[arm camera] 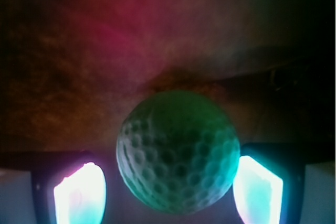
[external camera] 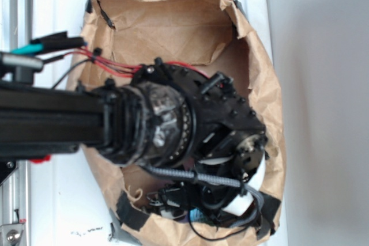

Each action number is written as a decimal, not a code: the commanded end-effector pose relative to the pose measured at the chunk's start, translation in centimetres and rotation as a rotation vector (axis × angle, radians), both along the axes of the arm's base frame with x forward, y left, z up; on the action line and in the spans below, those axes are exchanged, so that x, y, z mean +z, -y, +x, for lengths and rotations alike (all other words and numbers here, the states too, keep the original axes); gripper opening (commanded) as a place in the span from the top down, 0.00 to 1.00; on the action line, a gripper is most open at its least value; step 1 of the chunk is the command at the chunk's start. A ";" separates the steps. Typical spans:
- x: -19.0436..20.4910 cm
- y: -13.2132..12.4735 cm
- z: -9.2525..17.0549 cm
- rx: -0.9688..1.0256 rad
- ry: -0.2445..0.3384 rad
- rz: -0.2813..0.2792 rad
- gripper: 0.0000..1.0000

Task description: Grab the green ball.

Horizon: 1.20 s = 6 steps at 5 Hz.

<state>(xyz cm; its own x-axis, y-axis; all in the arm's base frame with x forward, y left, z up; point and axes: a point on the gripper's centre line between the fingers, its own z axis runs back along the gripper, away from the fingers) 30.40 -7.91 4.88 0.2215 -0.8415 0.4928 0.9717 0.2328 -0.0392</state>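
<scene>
The green ball (arm camera: 177, 150), dark and finely dimpled, fills the lower middle of the wrist view and rests on the brown paper floor. My gripper (arm camera: 168, 190) is open and straddles it. The left fingertip (arm camera: 80, 195) stands a small gap away from the ball, while the right fingertip (arm camera: 258, 190) sits right at the ball's edge. In the exterior view my arm (external camera: 144, 122) reaches down into the brown paper bag (external camera: 173, 21), and both the ball and the fingers are hidden under the wrist.
The bag's crumpled walls (external camera: 271, 102) rise all round the wrist, taped with black strips at the rim (external camera: 130, 214). Red and black cables (external camera: 104, 61) run along the arm. The bag stands on a white surface (external camera: 57, 200).
</scene>
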 end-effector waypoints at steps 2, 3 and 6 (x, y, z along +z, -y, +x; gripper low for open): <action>1.8 1.2 -0.7 -0.001 0.145 -0.010 0.00; 1.4 1.8 -1.0 -0.009 0.142 0.002 0.00; 2.0 1.7 -0.3 0.041 0.123 -0.086 0.00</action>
